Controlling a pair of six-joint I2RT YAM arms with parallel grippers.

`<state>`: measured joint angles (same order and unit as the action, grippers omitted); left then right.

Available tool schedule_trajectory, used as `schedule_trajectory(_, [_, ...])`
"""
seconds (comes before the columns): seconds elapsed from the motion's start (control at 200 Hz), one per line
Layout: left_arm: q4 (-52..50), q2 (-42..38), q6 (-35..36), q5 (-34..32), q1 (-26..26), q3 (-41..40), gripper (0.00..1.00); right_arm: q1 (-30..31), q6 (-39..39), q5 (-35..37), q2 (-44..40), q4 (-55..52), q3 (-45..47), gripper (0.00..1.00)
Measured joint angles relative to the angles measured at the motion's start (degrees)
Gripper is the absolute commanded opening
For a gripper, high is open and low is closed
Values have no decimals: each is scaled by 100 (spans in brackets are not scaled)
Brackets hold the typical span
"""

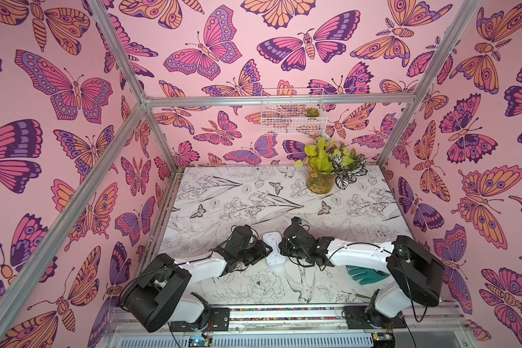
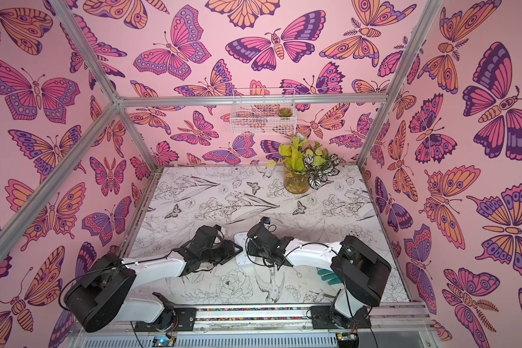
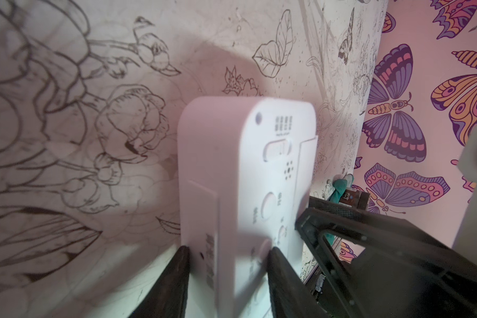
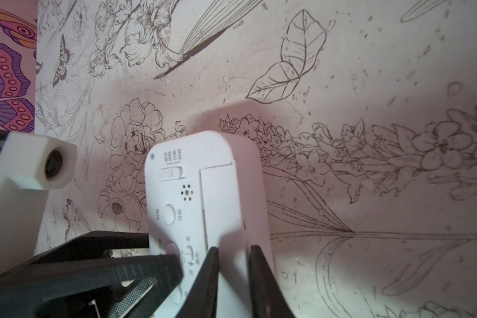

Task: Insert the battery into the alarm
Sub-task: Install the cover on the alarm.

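Alarm (image 1: pixel 273 249) between left claw (image 3: pixel 227 254), right claw (image 4: pixel 233 250); plant (image 1: pixel 329 164) behind.

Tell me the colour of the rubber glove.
Teal; the rubber glove shows best in a top view.

Looks like a robot test cell in a lab. Boxed in by a bare aluminium frame (image 1: pixel 208 101) lined with butterfly wallpaper (image 1: pixel 73 90), over a table (image 1: pixel 359 217) printed with line-drawn flowers. Fitted with a left arm (image 1: pixel 205 265) and a right arm (image 1: pixel 359 250) mounted on a rail (image 1: pixel 284 314) along the near edge, with an exposed circuit board (image 1: pixel 196 342) just below. Dressed with props: a wire basket (image 1: pixel 293 128) on the back wall and a plant (image 1: pixel 323 156) in a jar.
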<state>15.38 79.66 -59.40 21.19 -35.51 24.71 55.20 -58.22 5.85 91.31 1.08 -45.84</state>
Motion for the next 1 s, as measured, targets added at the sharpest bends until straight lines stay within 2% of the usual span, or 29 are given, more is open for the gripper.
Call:
schedule_trajectory(0.751, [173, 94, -4, 7, -96, 2, 46, 164, -76, 247, -140, -195, 83, 24])
schedule_trajectory(1.001, [170, 81, -9, -15, -146, 2, 46, 234, -111, 337, -205, -422, 46, 29])
